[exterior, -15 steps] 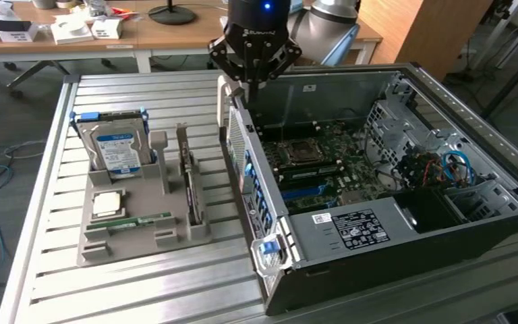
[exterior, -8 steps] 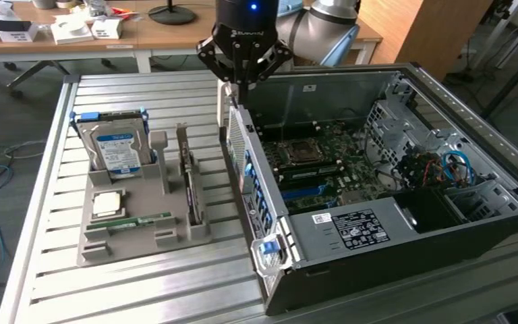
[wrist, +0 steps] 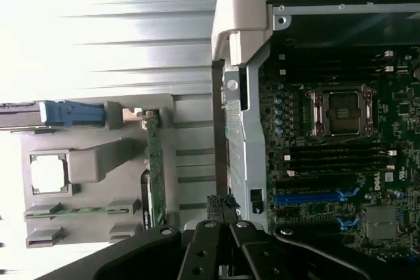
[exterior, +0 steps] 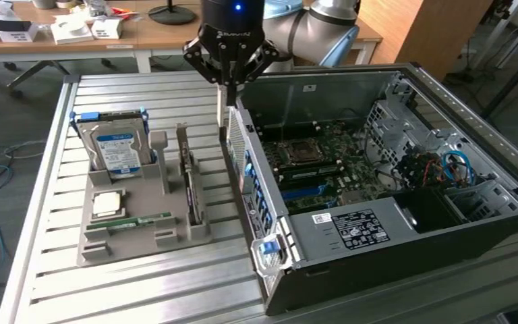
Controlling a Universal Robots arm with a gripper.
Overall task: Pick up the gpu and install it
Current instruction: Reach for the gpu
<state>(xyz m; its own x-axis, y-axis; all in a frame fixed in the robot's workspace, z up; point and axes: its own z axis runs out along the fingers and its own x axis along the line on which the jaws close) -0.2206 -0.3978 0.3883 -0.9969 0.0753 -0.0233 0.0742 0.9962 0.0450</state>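
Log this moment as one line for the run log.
tool: shut | place: above computer case's edge nearest the tray | graphics card: standing on edge in tray | status: not picked up

- gpu [exterior: 189, 181]: thin, flat, dark circuit card with a metal end bracket.
- Pose: upright on its long edge, slotted in the grey holder [exterior: 151, 197].

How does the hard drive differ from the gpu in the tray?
The hard drive is a thick silver box with a blue-white label; the gpu is a thin dark card. The hard drive stands at the exterior view's left of the tray; the gpu stands nearer the case. Both stand upright in the tray.
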